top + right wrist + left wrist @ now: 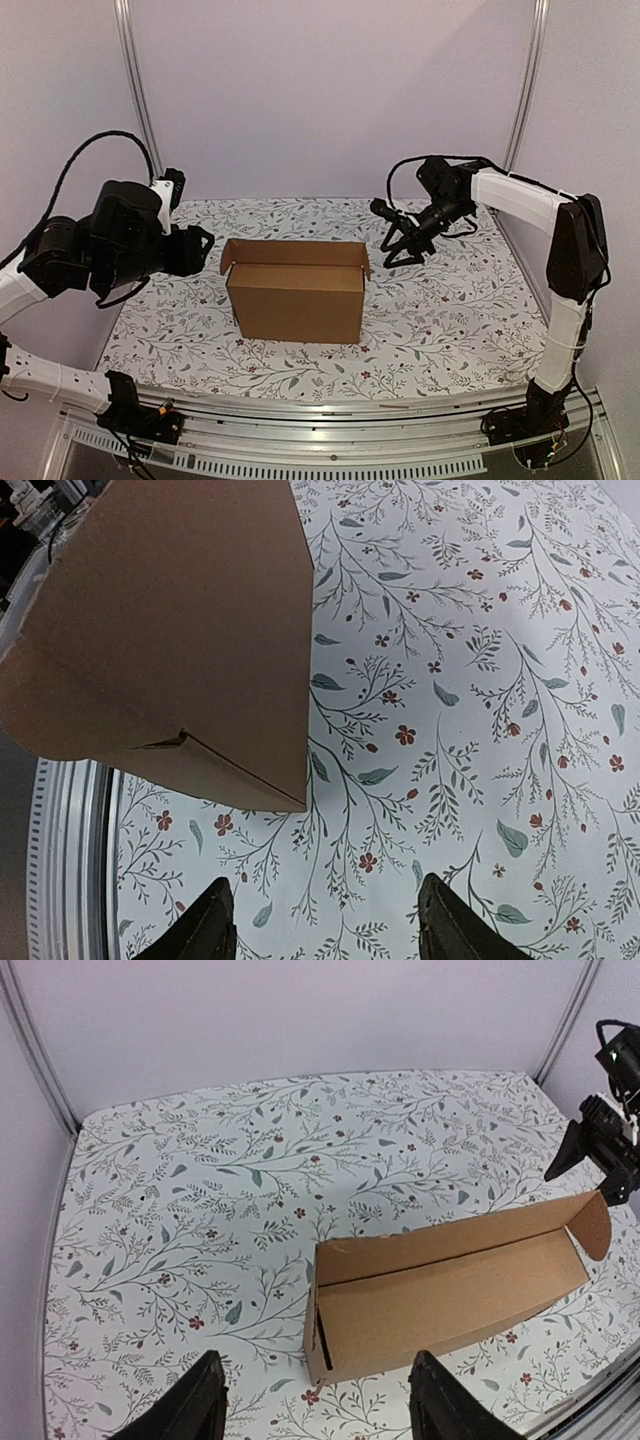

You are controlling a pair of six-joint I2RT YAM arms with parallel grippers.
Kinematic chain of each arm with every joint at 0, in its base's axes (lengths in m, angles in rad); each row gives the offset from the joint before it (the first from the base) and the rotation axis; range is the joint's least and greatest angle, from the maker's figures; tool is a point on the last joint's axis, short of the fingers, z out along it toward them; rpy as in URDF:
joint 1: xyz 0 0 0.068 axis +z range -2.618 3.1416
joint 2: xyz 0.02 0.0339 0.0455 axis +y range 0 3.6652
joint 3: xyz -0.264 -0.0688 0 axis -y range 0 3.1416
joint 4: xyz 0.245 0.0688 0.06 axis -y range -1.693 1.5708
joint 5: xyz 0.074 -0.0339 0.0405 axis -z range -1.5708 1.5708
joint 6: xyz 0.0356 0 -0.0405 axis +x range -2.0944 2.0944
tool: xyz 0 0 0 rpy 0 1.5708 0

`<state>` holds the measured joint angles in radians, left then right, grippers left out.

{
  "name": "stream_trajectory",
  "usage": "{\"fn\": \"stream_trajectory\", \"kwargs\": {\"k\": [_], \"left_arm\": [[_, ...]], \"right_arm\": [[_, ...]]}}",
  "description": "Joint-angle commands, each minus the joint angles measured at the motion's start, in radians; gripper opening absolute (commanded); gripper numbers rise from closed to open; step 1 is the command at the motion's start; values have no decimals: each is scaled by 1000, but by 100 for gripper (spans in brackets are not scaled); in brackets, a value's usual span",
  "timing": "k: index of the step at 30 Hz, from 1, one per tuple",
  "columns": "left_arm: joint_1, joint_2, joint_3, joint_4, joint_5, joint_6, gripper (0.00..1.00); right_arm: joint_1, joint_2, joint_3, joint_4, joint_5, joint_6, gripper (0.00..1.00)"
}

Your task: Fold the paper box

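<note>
The paper box (297,293) is plain brown cardboard and stands upright in the middle of the floral table, with small rounded flaps sticking up at its top corners. It also shows in the left wrist view (450,1295) and the right wrist view (180,630). My left gripper (203,245) is open and empty, hovering just left of the box's top left corner; its fingertips (205,1405) frame the box's end. My right gripper (398,240) is open and empty, above the table to the right of the box's top right corner.
The floral tablecloth (450,320) covers the table. A metal rail (330,405) runs along the near edge. Metal frame posts (140,100) stand at the back corners against pale walls. The right arm (610,1130) shows in the left wrist view.
</note>
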<state>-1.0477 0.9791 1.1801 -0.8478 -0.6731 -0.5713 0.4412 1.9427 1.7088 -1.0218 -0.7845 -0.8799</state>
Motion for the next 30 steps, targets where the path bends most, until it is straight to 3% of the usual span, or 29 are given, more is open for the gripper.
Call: {"fn": "stream_trajectory", "kwargs": {"k": [1,4,11,18,25,30], "left_arm": [[57,54,-46,-31,193,39,62],[125,88,-45,-32,230,65,59],[308,148,-42,32,463,159,44],[319,220,-16,45,547,191,36],[319,266,-14,76,526,206,19],[319,307,7,111,494,239,12]], "right_arm": [[27,-25,-38,-26,19,-98,61],[32,-11,-49,-22,-5,-104,61],[81,-2,-83,-13,-38,-139,62],[132,29,-79,20,-47,-110,61],[142,27,-113,14,-38,-103,61],[141,-18,-177,11,-43,-106,61]]}}
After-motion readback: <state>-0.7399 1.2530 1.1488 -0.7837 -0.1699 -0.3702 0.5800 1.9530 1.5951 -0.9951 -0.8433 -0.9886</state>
